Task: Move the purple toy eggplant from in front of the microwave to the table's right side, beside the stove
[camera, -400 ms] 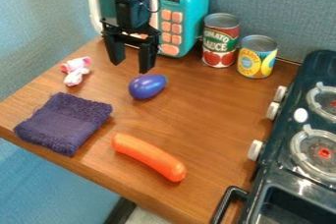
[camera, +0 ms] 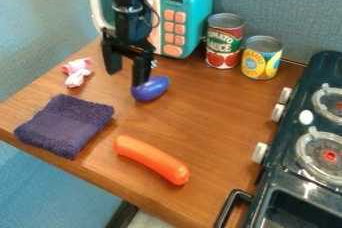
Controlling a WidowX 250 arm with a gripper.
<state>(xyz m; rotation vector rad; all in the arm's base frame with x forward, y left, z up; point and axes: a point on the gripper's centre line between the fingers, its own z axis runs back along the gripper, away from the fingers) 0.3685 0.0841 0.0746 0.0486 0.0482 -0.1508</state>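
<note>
The black gripper [camera: 126,76] hangs over the back left part of the wooden table, its fingers apart and nothing between them. One finger overlaps the upper left edge of the purple eggplant-like toy [camera: 151,89]; whether they touch I cannot tell. To the gripper's left lies a small pink and white plush toy [camera: 77,71]. A folded dark purple cloth [camera: 65,125] rests at the table's left, and an orange sausage-shaped toy [camera: 151,160] lies nearer the front.
Behind the arm stands a teal toy microwave [camera: 188,12]. Two cans, one red [camera: 224,41] and one yellow [camera: 261,58], stand at the back. A dark toy stove [camera: 304,142] with knobs borders the right side, its handle jutting at the front.
The gripper has moved down and slightly left, bringing one finger over the purple toy's edge. The objects on the table have stayed put.
</note>
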